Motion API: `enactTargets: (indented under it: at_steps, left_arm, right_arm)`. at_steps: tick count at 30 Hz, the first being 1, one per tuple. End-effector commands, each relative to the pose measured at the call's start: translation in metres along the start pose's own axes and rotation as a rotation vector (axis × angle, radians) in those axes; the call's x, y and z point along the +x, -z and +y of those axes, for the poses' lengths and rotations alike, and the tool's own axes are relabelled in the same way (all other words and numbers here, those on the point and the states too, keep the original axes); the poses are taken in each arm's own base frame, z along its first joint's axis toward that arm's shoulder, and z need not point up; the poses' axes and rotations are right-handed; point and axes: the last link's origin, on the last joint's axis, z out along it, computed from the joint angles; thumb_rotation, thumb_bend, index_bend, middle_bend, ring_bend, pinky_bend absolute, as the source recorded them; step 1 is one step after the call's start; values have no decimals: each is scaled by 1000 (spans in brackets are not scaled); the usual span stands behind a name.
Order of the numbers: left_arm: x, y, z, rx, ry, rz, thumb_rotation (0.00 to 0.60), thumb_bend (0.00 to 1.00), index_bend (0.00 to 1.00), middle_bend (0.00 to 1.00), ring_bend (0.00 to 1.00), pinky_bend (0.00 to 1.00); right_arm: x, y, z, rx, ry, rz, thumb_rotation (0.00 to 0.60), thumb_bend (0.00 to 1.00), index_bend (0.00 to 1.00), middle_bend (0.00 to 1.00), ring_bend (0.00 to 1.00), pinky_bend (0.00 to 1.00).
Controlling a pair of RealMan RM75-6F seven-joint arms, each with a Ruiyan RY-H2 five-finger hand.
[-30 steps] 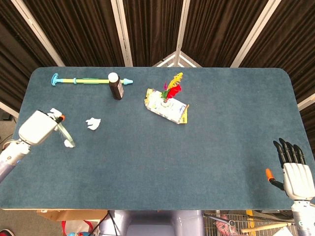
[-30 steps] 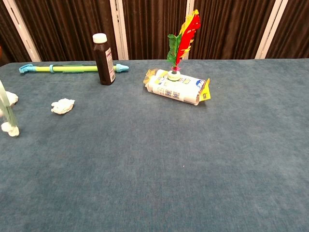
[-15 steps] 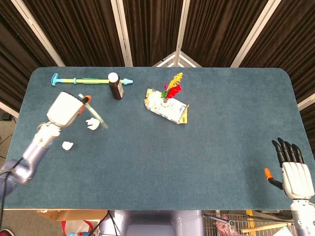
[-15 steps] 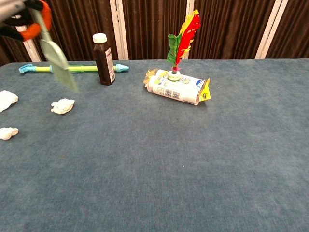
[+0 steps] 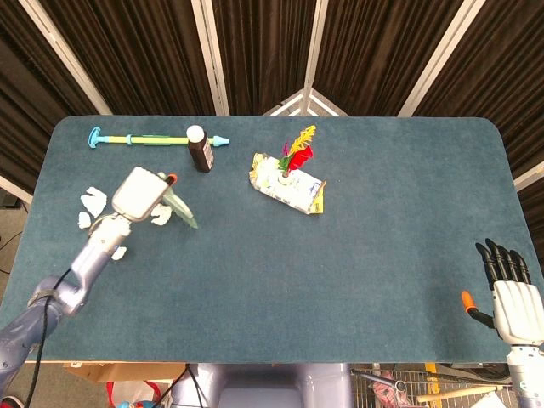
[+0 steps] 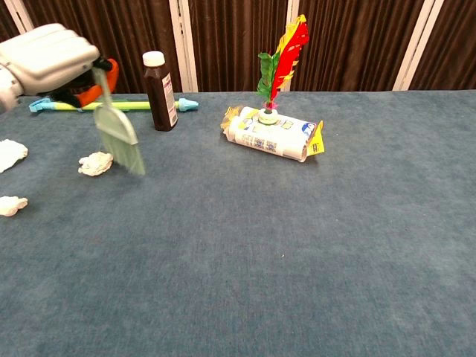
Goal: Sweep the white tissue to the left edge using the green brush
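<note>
My left hand (image 5: 138, 192) (image 6: 49, 65) grips the green brush (image 5: 182, 210) (image 6: 120, 139) by its handle, bristles hanging down above the cloth. A crumpled white tissue (image 6: 96, 163) (image 5: 161, 216) lies on the table just left of the bristles, partly hidden under the hand in the head view. Three more white tissues lie further left: two (image 5: 90, 204) (image 6: 10, 154) near the table's left edge and a small one (image 5: 117, 252) (image 6: 10, 204) nearer the front. My right hand (image 5: 510, 289) is open at the front right corner, holding nothing.
A dark brown bottle (image 5: 200, 148) (image 6: 160, 91) stands at the back left beside a long green-and-blue rod (image 5: 144, 138) (image 6: 89, 105). A white packet (image 5: 287, 187) (image 6: 271, 135) with a red-and-yellow feather shuttlecock (image 6: 279, 61) on it lies mid-table.
My left hand has swung the brush from the small tissue at the left edge, up and rightward, to just right of the middle tissue. The right hand barely moved.
</note>
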Motion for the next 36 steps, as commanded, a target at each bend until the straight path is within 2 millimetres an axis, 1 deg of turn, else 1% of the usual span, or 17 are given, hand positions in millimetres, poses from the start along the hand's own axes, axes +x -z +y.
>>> enactTargets:
  at_steps: [1,8,11,14,16,18,20,22,24,27,28,30,31,34,36]
  left_arm:
    - [-8,24,-20,15,-13,-33,600,689,774,1000,1000,1000]
    - [-11,64,-53,54,-31,-61,600,689,774,1000,1000,1000]
    - [-6,86,-71,73,-33,-53,600,689,774,1000,1000,1000]
    - [4,99,-87,104,-25,-21,600,689,774,1000,1000,1000]
    - [16,105,-99,124,-18,19,600,689,774,1000,1000,1000]
    - [25,106,-106,131,-15,50,600,689,774,1000,1000,1000]
    - [34,104,-109,136,3,87,600,689,774,1000,1000,1000]
    - [41,100,-104,132,38,122,600,688,774,1000,1000,1000]
    - [46,95,-94,109,72,150,600,688,774,1000,1000,1000]
    - [53,88,-68,30,108,170,600,684,773,1000,1000,1000]
    - [55,88,-55,-17,118,160,600,682,773,1000,1000,1000]
    - [60,87,-37,-83,119,149,600,681,773,1000,1000,1000]
    - [65,89,-25,-132,122,138,600,681,773,1000,1000,1000]
    - [76,94,-1,-236,126,87,600,680,773,1000,1000,1000]
    - [81,99,10,-280,128,46,600,675,772,1000,1000,1000]
  right_arm:
    - [0,1,-1,2,5,1,600,376,0,0,0,0]
    - [0,2,-3,7,14,8,600,376,0,0,0,0]
    - [0,2,-3,8,16,11,600,375,0,0,0,0]
    - [-1,2,-4,12,22,13,600,376,0,0,0,0]
    - [-1,2,-5,13,25,15,600,376,0,0,0,0]
    - [-1,2,-5,13,26,18,600,376,0,0,0,0]
    - [-2,1,-6,13,27,18,600,376,0,0,0,0]
    - [-2,1,-6,15,29,16,600,376,0,0,0,0]
    - [-2,0,-7,16,28,17,600,376,0,0,0,0]
    - [-2,0,-6,17,31,17,600,376,0,0,0,0]
    - [-2,0,-6,16,32,16,600,376,0,0,0,0]
    - [-2,0,-6,14,31,16,600,376,0,0,0,0]
    - [-2,0,-5,12,31,17,600,376,0,0,0,0]
    - [-1,0,-4,10,29,19,600,375,0,0,0,0]
    - [-1,0,-4,10,27,19,600,376,0,0,0,0]
